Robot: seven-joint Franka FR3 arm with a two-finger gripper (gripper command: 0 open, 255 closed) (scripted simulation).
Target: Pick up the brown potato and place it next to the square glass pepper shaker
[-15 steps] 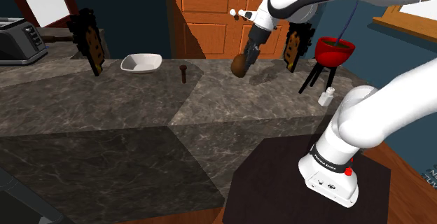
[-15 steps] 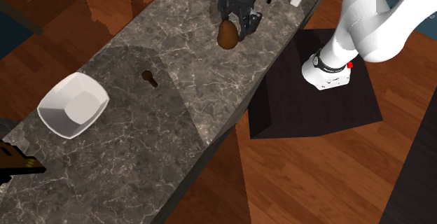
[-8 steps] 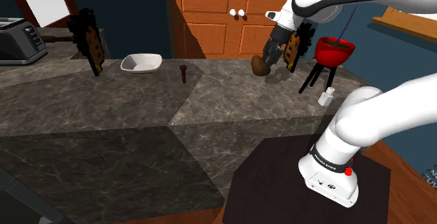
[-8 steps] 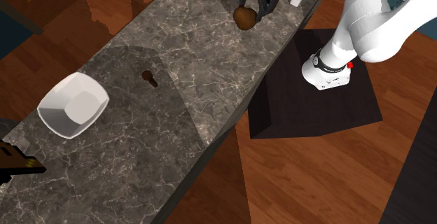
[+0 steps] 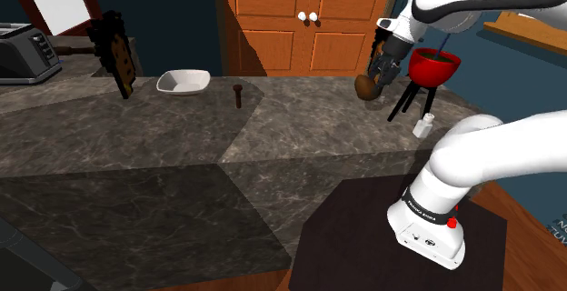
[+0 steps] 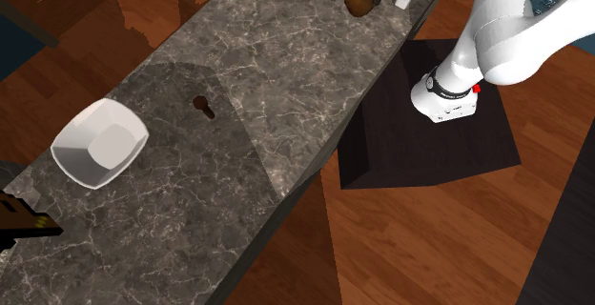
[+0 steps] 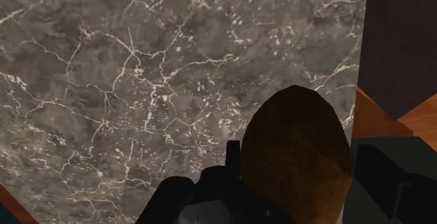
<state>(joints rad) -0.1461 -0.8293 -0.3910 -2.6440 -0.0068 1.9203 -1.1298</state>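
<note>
Potato, brown, one: where is it sitting? (checker)

It is hanging in the gripper, clear of the counter as far as I am judging. The two fingers are clamping its flanks. (keeper)

Long axis? (checker)

It is running along the fingers, with one end pointing out past the fingertips and down toward the counter, so the potato is reaching lower than the gripper itself. (keeper)

Shaker, pale, square, one: which way is it lying from the gripper? (checker)

It is standing on the counter below the gripper and off to the side facing the stand, near the counter's edge. It is close, but not beneath the fingers. In the second exterior view it is showing just beside the gripper. (keeper)

Anything standing nearby? (checker)

Bowl, red, on a black tripod: it is sitting right beside the gripper, and the legs are splaying down toward the shaker. I am reckoning the coming move as a short sideways carry toward the stand, then a lowering. The potato's low end is likely the part passing nearest those legs. (keeper)

Landing spot? (checker)

Bare counter on the shaker's gripper-facing side is looking safest. I am judging there is room there without knocking the shaker. (keeper)
</note>
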